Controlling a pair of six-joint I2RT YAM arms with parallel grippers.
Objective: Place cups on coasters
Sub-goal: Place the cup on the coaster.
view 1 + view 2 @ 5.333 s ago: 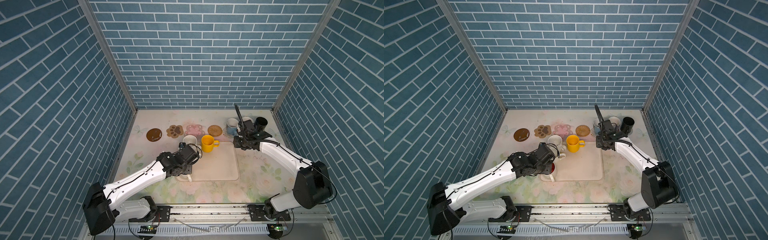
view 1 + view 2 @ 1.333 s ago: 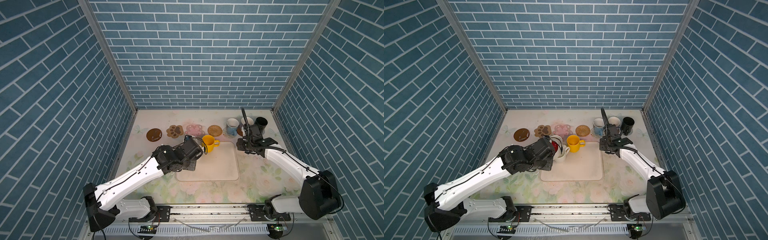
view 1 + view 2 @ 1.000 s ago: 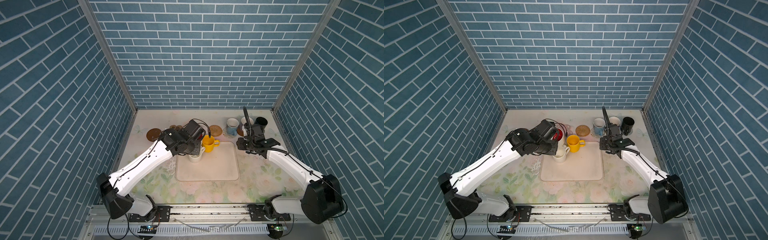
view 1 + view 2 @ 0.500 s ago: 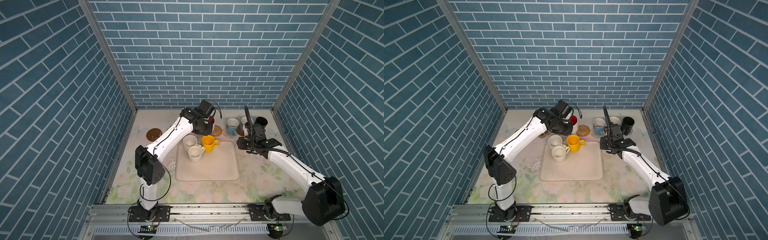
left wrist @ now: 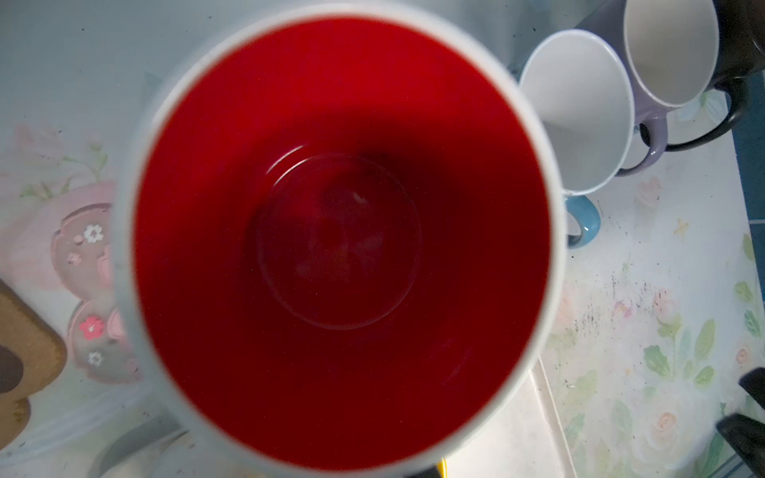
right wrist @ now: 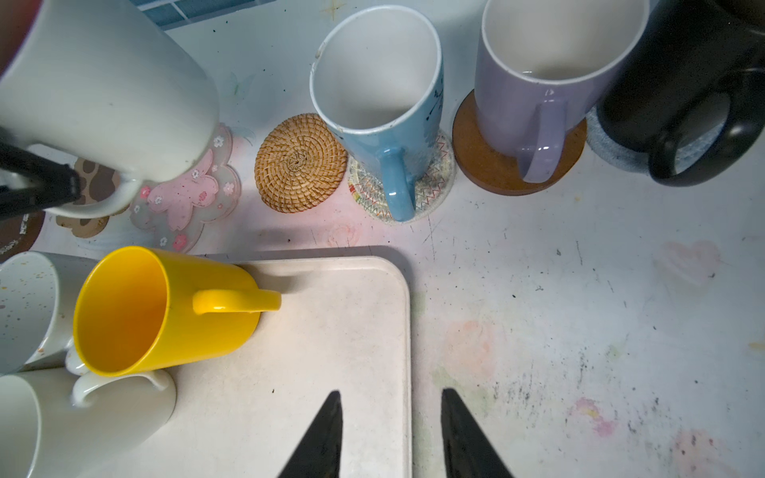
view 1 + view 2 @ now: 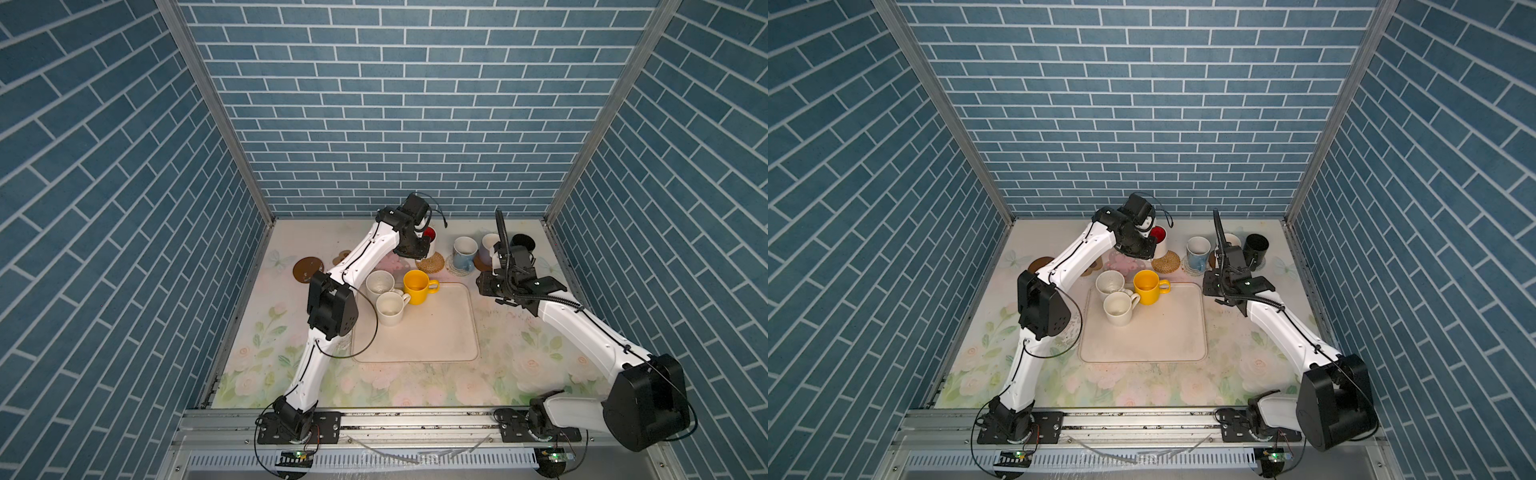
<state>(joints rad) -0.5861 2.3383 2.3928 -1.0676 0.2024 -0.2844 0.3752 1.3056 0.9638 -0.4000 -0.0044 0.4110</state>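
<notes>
Gripping the red-lined mug [image 5: 339, 240]: the left hand [image 6: 62, 186].

Walls [image 7: 395, 104]: blue brick pattern, white joints, three sides.
Corner posts [image 7: 219, 112]: grey metal.
Tabletop [image 7: 519, 365]: pale floral print, dark specks.

No legible text anywhere, white lettering on brown disc coaster [image 6: 18, 236] too blurred to read
</notes>
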